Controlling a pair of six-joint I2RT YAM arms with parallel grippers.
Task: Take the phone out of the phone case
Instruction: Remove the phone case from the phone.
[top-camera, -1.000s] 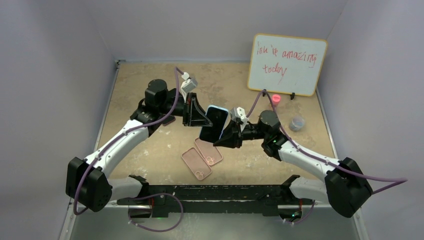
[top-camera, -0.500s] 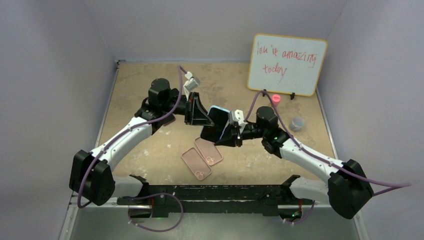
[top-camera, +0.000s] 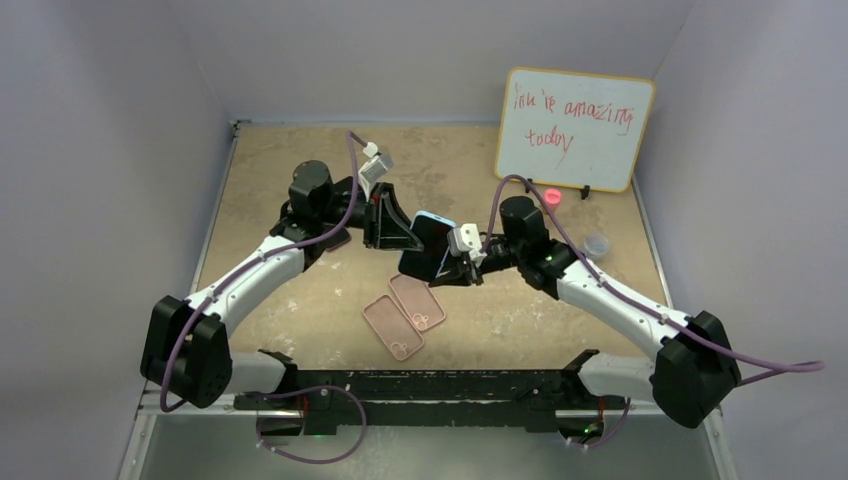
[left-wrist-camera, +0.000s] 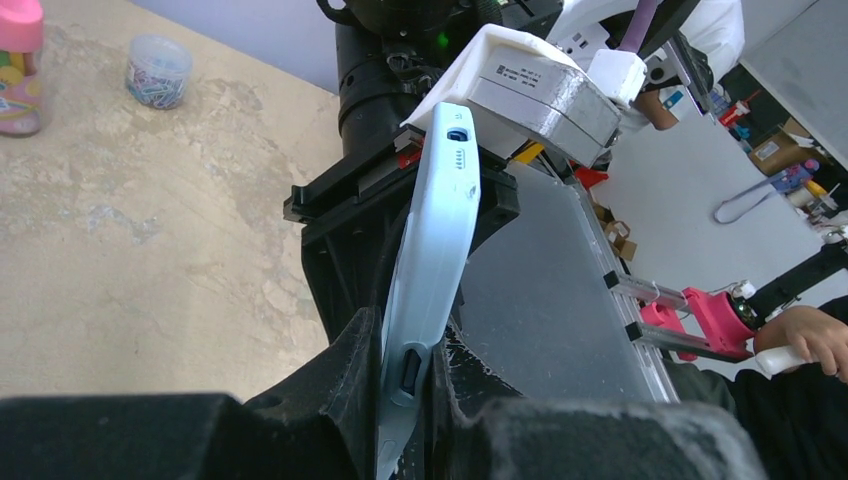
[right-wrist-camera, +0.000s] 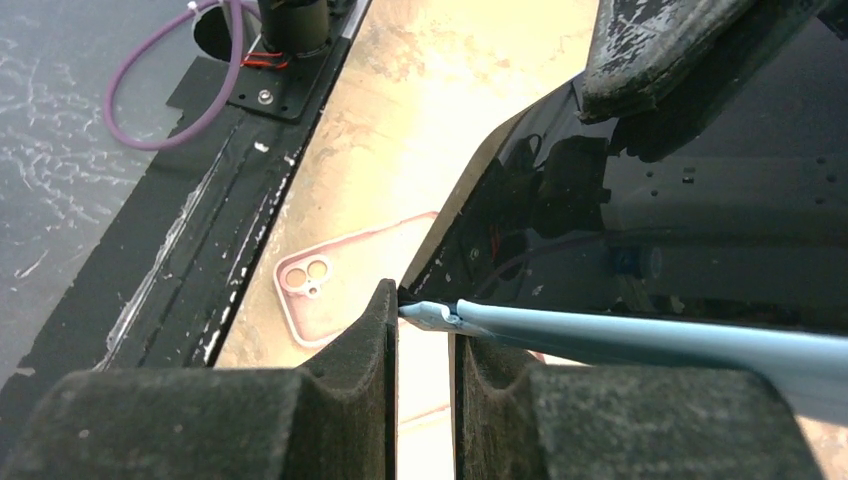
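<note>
My left gripper (left-wrist-camera: 405, 372) is clamped on one end of the light blue phone case (left-wrist-camera: 440, 230), and my right gripper (right-wrist-camera: 425, 322) pinches a corner of it. The phone (top-camera: 422, 248) sits in the case, held off the table (top-camera: 280, 170) between both arms, above the pink cases (top-camera: 393, 327).

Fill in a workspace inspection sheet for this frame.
Surface: tan tabletop, stained and worn.
Job's things: phone in light-blue case, held above the tabletop.
Clutter: two pink cases lying flat; whiteboard; pink-capped bottle; small jar.
Grippers: left gripper and right gripper each shut on the case's edge.
Cables: purple cables along both arms.
Surroundings: plain enclosure walls; person's hand in the left wrist view.
</note>
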